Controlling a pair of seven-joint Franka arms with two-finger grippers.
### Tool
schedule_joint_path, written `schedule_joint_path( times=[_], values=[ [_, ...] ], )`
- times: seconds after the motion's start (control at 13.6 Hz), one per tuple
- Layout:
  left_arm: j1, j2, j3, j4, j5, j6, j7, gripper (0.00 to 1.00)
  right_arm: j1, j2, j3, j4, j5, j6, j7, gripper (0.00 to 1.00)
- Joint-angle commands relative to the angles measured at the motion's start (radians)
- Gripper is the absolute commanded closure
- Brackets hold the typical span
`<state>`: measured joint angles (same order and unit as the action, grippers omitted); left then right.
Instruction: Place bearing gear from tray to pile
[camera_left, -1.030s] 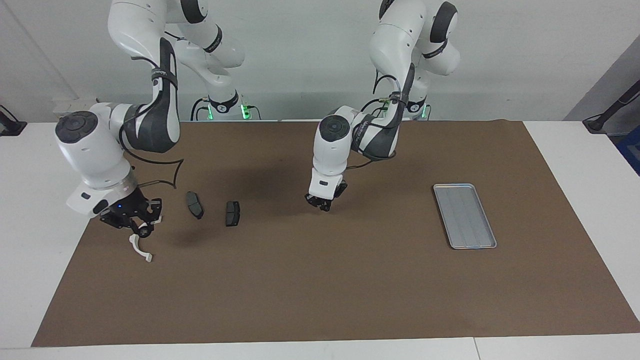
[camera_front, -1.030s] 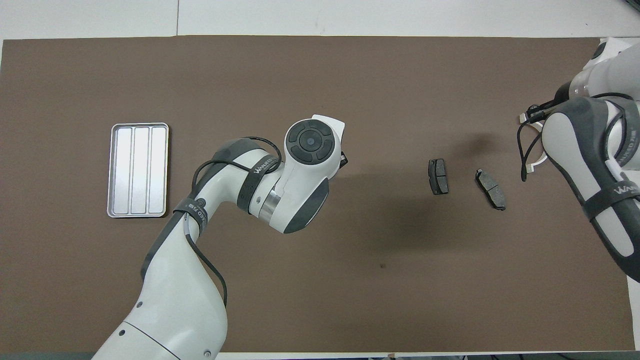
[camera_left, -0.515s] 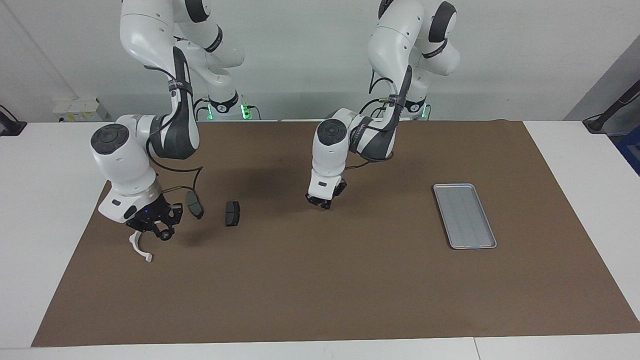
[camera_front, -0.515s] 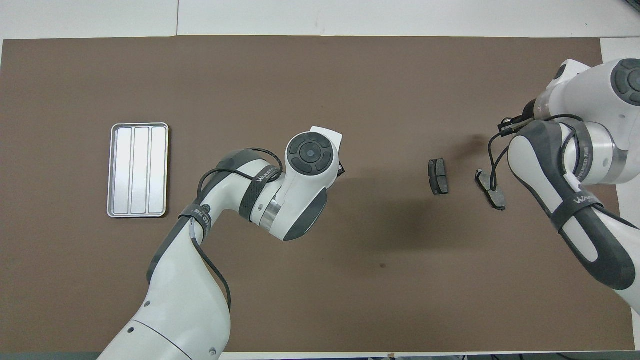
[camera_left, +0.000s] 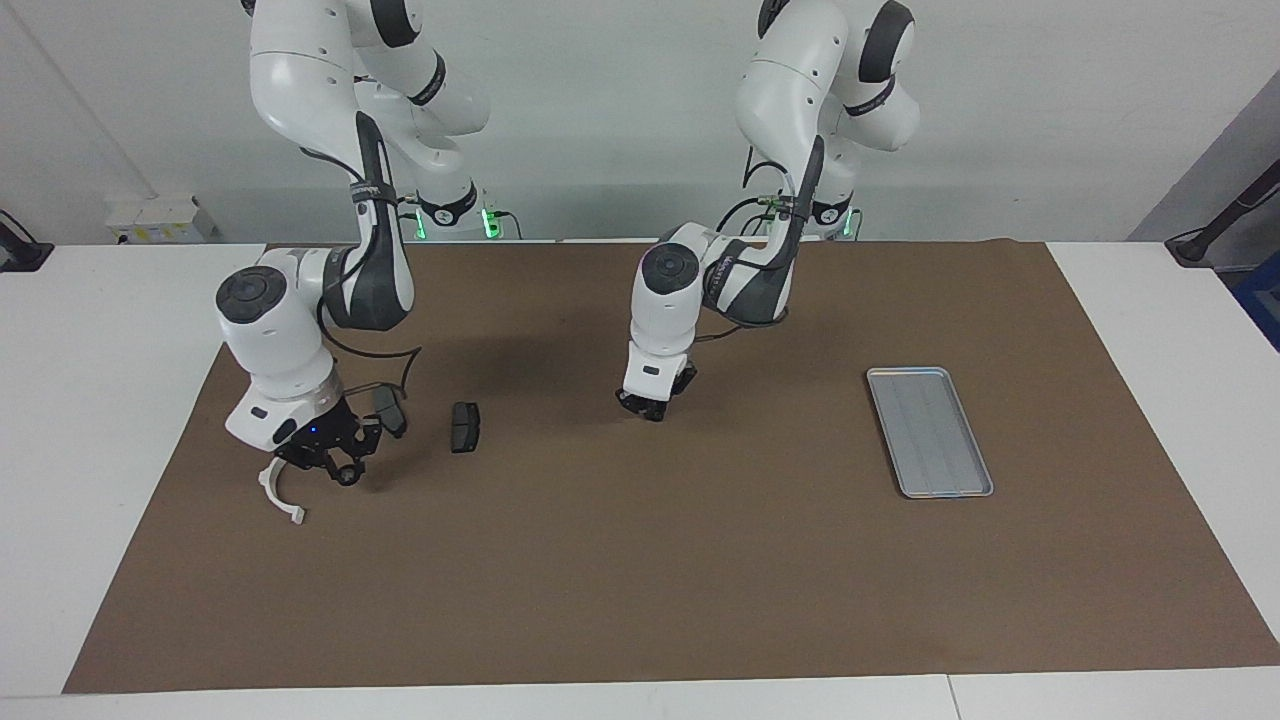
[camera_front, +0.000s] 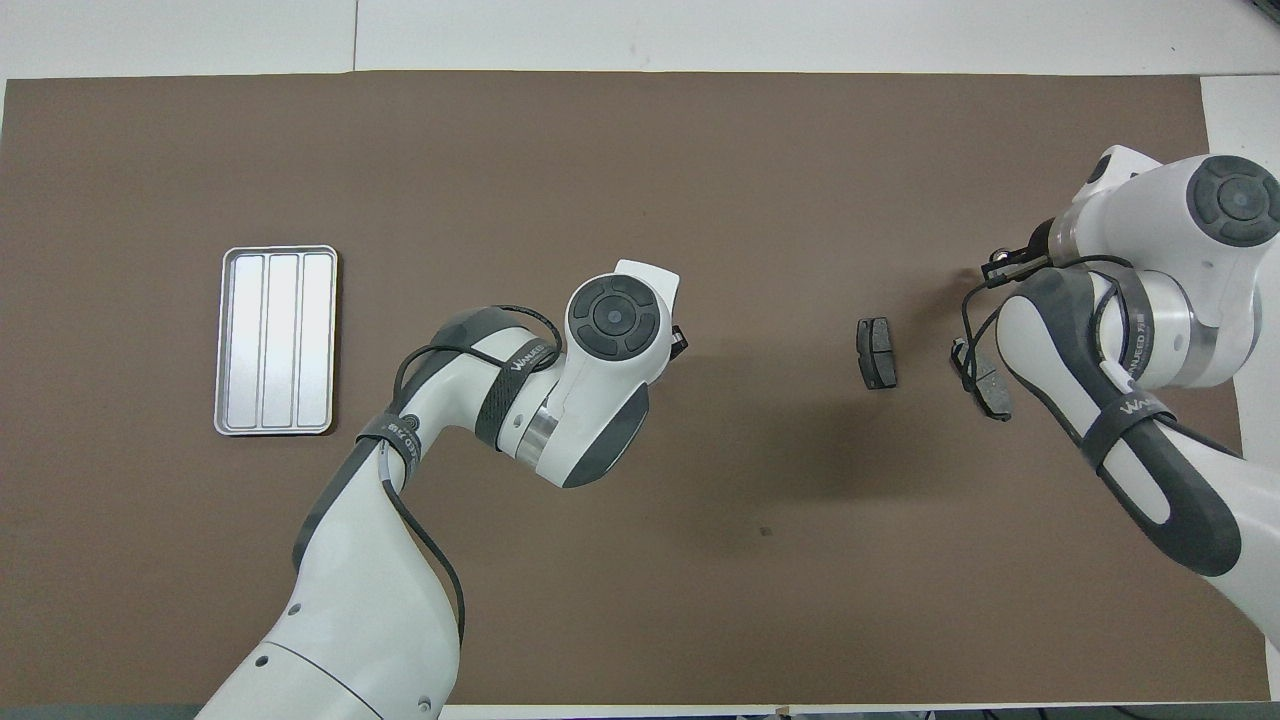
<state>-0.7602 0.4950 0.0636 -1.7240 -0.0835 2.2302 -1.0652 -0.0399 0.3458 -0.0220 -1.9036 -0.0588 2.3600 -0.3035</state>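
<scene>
Evidently nothing in the flat silver-grey ridged metal tray (camera_left: 930, 432), set well apart from the white curved half-ring bracket (camera_left: 280, 495), toward the left arm's end of the table. No other bearing gear to be made out anywhere, so presumably meant by that bracket.

Lying flat on the brown mat (camera_left: 640, 600), free of any grip, long axis running roughly from nearer the robots to farther, open side seemingly toward the left arm's end. Hidden under the right arm in the overhead view.

Just beside the bracket: right gripper (camera_left: 328, 465), low over the mat, apparently not touching it; open or closed, cannot tell.

Near the bracket, nearer the robots: two small dark grey brake-pad-like plates (camera_left: 388, 410), the second (camera_front: 877, 352) a little more toward the left arm's end.

Between bracket and tray: left gripper (camera_left: 650, 408), low over bare mat, nothing visible in it; spread or pressed together, cannot tell.

Right arm by far the nearer to the bracket. Probably placed already; any further pick best taken across the thin band of the arc.
</scene>
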Motion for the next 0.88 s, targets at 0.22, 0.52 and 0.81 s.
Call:
schedule_joint_path(
  times=[0.22,0.52,0.81],
  values=[
    [0.007,-0.064,0.030,0.008,-0.010,-0.110,-0.010,0.00,-0.009,0.018,0.005,-0.015,0.008,0.068,-0.003,1.00],
    [0.138,-0.220,0.061,-0.036,-0.005,-0.162,0.066,0.00,-0.009,0.035,0.005,-0.014,0.008,0.085,-0.002,1.00],
    [0.338,-0.360,0.062,-0.007,-0.002,-0.338,0.302,0.00,-0.008,0.051,0.005,-0.014,0.008,0.113,0.001,1.00]
  ],
)
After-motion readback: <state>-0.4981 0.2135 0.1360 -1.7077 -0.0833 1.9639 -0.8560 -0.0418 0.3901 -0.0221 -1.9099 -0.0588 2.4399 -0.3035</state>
